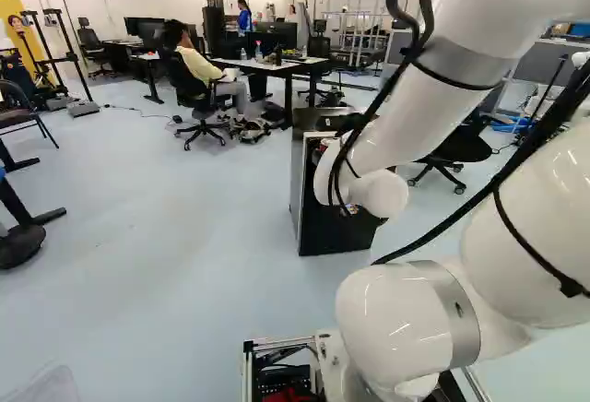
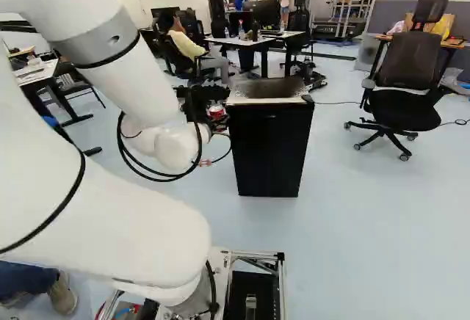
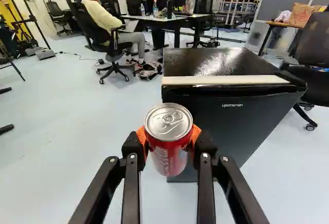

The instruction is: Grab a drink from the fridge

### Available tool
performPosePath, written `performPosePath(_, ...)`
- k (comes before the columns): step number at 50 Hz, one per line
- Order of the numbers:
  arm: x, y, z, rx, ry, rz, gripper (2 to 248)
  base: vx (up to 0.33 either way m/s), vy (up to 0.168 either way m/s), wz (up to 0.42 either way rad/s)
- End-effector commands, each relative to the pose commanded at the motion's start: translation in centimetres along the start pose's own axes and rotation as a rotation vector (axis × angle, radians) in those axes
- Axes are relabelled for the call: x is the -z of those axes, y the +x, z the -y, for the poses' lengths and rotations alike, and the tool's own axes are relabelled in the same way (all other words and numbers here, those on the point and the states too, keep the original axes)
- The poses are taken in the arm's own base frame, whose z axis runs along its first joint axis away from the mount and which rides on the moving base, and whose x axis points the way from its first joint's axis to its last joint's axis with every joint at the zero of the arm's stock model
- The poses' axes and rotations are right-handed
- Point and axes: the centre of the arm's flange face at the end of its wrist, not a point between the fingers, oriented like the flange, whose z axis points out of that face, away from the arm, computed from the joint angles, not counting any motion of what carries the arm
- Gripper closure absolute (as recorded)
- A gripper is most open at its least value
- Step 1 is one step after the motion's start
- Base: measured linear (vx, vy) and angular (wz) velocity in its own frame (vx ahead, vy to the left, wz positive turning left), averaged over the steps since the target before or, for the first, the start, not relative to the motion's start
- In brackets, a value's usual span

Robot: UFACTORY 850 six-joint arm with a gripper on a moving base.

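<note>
In the left base view, we had our white arm (image 1: 396, 116) reaching out to the black fridge (image 1: 336, 227), its wrist hiding much of what lay beyond. We could not judge the grip from there.

In the right base view, we made out the red can (image 2: 217, 111) near the fridge's upper corner, on the arm's side and outside the cabinet.

In the wrist view, we saw the gripper (image 3: 168, 141) clamped on the can, its orange pads (image 3: 142, 141) pressing from two sides. The can was roughly upright, lid up, in front of the fridge, whose door looked closed to us. By our judgement the grab itself was done: we had the drink out and secured. What was left, if anything, was to back away and carry it off without letting it slip; we saw no drop-off place marked out.
</note>
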Motion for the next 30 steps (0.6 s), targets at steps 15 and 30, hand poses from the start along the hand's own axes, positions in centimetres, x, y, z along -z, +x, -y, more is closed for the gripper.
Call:
performPosePath(15, 1.1, -1.0, 0.2, 0.003, 0.007, 0.0, 150, 0.0, 0.0, 0.0)
performPosePath(30, 1.5, -1.4, 0.3, 0.004, 0.01, 0.0, 150, 0.0, 0.0, 0.0)
